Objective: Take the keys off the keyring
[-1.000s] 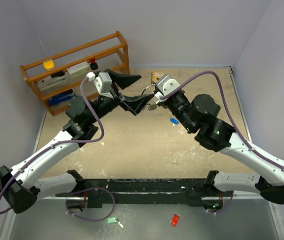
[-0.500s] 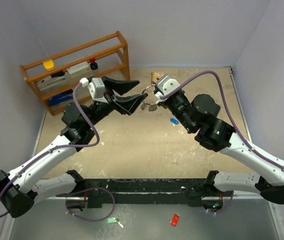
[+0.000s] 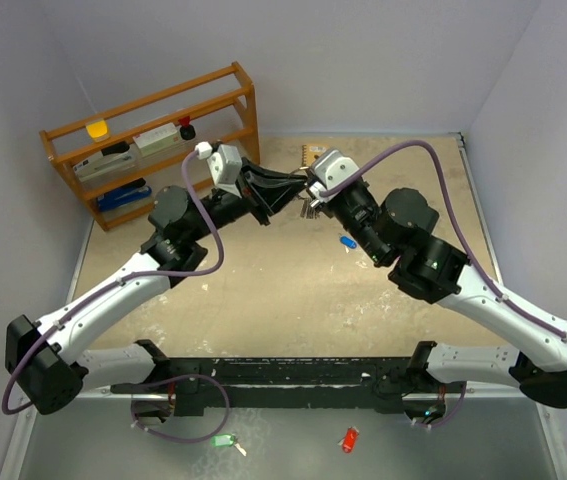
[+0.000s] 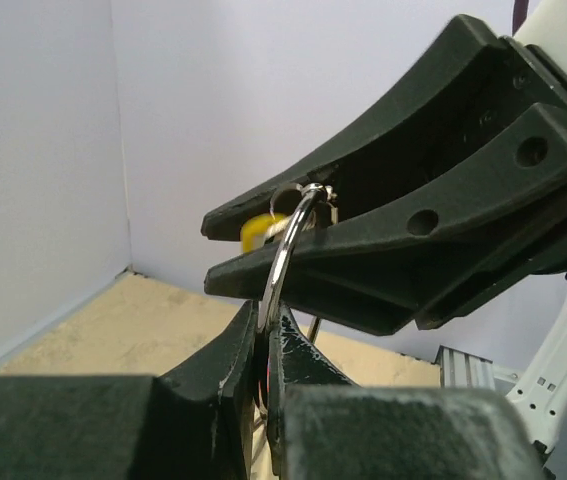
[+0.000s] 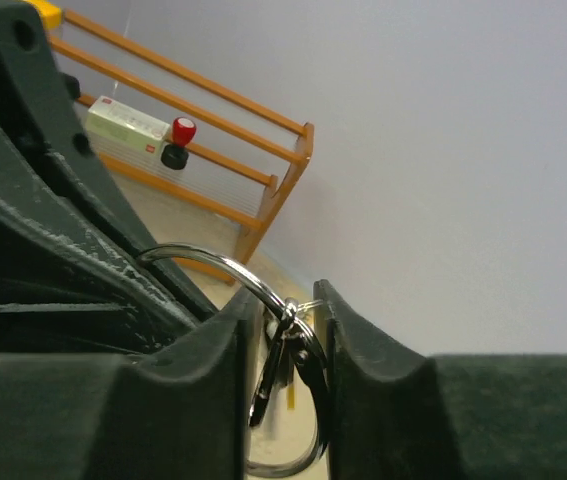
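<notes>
Holding, left: my left gripper (image 4: pixel 266 335) is clamped shut on the keyring (image 4: pixel 285 255), with the wire between my fingers.
Holding, right: my right gripper (image 5: pixel 288 315) is opening around the same ring where the keys (image 3: pixel 308 209) bunch.
Place: mid-air over the far centre of the table (image 3: pixel 263 290), right of the wooden rack (image 3: pixel 213 95).
Technique: I judge one side should hold firm while the other works a key along the coil, pulling gently and without twisting.

Overhead camera looks down; close wrist cameras share the keyring (image 4: pixel 285 250).
</notes>
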